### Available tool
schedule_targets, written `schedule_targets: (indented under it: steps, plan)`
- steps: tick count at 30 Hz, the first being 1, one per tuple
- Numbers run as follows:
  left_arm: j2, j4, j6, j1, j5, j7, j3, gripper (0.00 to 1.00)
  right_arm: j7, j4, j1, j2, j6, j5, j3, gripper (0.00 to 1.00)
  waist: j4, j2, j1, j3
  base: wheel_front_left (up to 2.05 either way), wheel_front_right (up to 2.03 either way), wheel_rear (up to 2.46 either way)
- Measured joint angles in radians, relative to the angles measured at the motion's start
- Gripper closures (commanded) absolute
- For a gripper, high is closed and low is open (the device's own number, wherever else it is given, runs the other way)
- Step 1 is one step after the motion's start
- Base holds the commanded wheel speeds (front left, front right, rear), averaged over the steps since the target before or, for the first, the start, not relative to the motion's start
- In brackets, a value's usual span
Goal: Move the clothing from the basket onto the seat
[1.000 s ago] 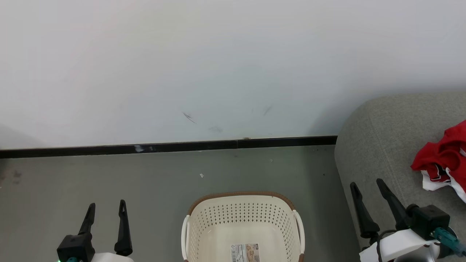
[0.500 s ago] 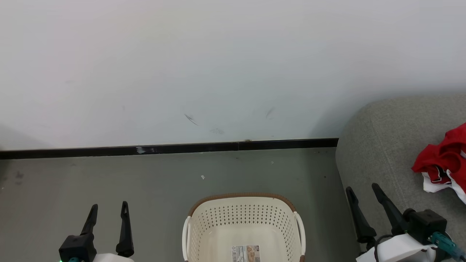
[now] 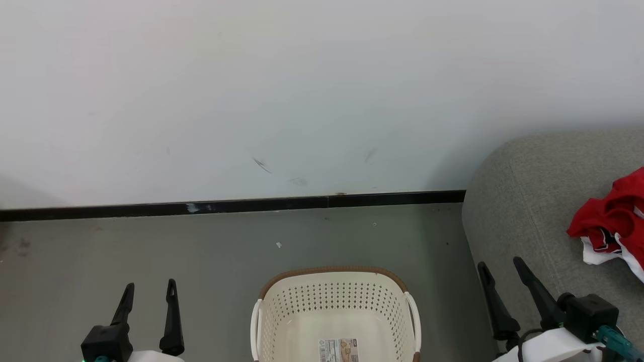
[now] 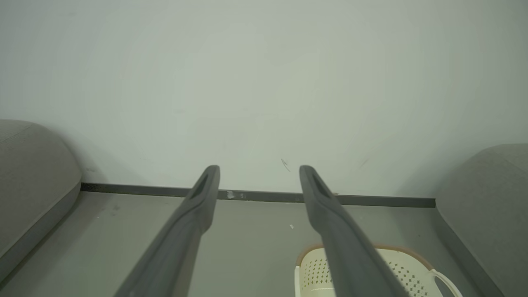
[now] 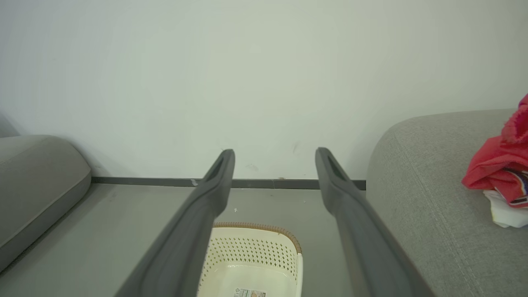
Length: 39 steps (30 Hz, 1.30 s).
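The cream basket [image 3: 334, 301] with a brown rim stands on the floor at bottom centre; inside I see only a label sticker [image 3: 338, 350] on its bottom. Red and white clothing [image 3: 611, 223] lies crumpled on the grey seat [image 3: 528, 201] at the right edge, also the clothing [image 5: 501, 173] on the seat [image 5: 420, 185] in the right wrist view. My left gripper [image 3: 149, 286] stands open left of the basket. My right gripper [image 3: 500, 265] stands open at the seat's front edge, right of the basket [image 5: 251, 260]. The left wrist view catches the basket [image 4: 406, 274] at its bottom right.
A white wall with a black baseboard [image 3: 231, 205] runs behind the grey floor [image 3: 151, 246]. A second grey cushion [image 4: 33, 173] lies to the far left, the same cushion [image 5: 37, 181] in the right wrist view.
My right gripper has drawn slightly down and left toward the picture's bottom edge. The left gripper, basket and clothing have stayed put.
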Motion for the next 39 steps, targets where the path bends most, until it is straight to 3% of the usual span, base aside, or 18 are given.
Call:
schedule_targets:
  steps: [14,15,24,39]
  plan:
    - [0.005,0.002,-0.009,0.000,-0.001,0.000,0.003,0.00,0.000,-0.012,0.016,0.000,0.000,0.003,-0.001,0.00,-0.001,0.0000,0.0000,0.008,0.00,0.00,0.00]
    - [0.007,0.002,-0.009,0.000,-0.001,0.000,0.003,1.00,0.000,-0.012,0.016,0.000,0.000,0.003,-0.001,1.00,-0.001,0.0000,0.0000,0.009,0.00,0.00,0.00]
    - [-0.030,0.049,-0.012,0.031,-0.017,0.009,-0.007,1.00,0.001,0.040,0.042,0.012,-0.001,0.014,0.008,1.00,-0.002,0.0000,0.0000,0.010,0.00,0.00,0.00]
    - [-0.048,0.041,-0.056,0.030,-0.209,0.062,0.041,1.00,0.013,0.014,0.059,0.012,-0.001,0.253,0.025,1.00,-0.005,0.0000,0.0006,0.014,0.00,0.00,0.00]
